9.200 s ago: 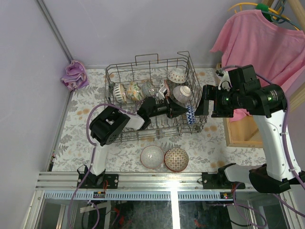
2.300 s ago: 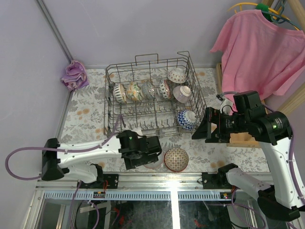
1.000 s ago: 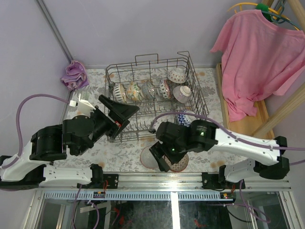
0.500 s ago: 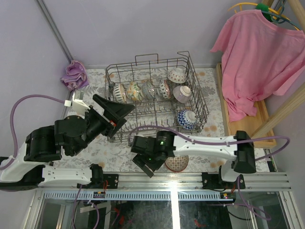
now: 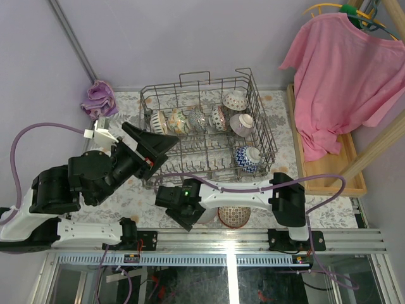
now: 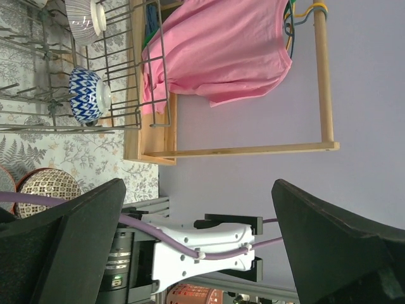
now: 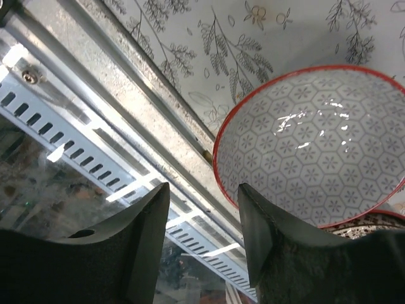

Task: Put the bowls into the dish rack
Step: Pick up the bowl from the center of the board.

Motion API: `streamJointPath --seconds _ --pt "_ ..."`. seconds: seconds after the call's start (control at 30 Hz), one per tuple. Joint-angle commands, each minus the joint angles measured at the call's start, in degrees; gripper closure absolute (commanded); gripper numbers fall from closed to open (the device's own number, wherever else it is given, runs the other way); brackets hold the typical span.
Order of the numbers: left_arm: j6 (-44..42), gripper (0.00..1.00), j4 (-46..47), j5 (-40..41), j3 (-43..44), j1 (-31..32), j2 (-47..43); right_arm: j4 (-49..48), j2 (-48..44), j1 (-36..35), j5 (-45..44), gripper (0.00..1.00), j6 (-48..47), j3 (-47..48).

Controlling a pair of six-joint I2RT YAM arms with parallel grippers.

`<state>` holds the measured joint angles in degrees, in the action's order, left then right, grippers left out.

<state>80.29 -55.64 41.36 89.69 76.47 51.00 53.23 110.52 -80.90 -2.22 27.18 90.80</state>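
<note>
Right gripper (image 7: 202, 188), half-parted, hovers at the edge of the red-rimmed bowl (image 7: 316, 139) on the surface (image 7: 285, 25), grasping nothing; my left gripper (image 6: 197, 183) gapes wide, empty, near the dish rack (image 5: 190, 85).

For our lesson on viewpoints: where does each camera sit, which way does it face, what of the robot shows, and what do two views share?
Top external: above and behind, looking down at the dish rack; left arm and right arm show.
Left wrist: turned sideways, facing the pink shirt and blue zigzag bowl; own jaws, wide apart.
Right wrist: low, facing the red-rimmed bowl by the near rail; own jaws.
Shared: top and left wrist both show shirt and zigzag bowl.
</note>
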Motion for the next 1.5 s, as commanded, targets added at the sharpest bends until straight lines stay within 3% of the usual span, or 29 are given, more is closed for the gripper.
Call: streamJointPath --seconds 0.0,0.27,0.47,0.57,0.73,1.17,1.27,1.47 --pt "-1.10 0.00 2.22 1.42 2.44 0.26 0.79 -1.03 1.82 -0.31 -3.89 0.47 -2.41 2.79" --pt "-0.93 0.00 0.88 1.00 3.57 0.31 0.96 -2.16 5.56 -0.31 -4.59 0.52 -3.42 3.23" --pt "-0.97 0.00 0.81 0.96 3.31 0.26 0.86 -2.16 7.31 -0.31 -4.70 0.60 -3.89 3.55" --pt "-0.84 0.00 0.86 1.08 2.85 0.26 0.37 -2.13 7.79 -0.31 -4.64 0.71 -4.19 3.52" --pt "-0.36 0.00 0.88 1.82 1.71 0.25 -0.81 -0.48 6.53 -0.31 -4.33 0.99 -5.66 7.07" --pt "-0.71 0.00 3.44 5.94 0.84 0.24 -1.98 13.28 -9.87 2.08 12.34 1.00 -14.83 20.02" --pt "-2.12 0.00 4.92 7.19 1.48 0.18 -1.23 11.64 -16.21 8.42 23.92 1.00 -13.32 16.65" --pt "-3.11 0.00 5.01 7.75 2.81 0.22 0.67 6.82 -18.53 21.67 39.36 1.00 -10.92 23.47"
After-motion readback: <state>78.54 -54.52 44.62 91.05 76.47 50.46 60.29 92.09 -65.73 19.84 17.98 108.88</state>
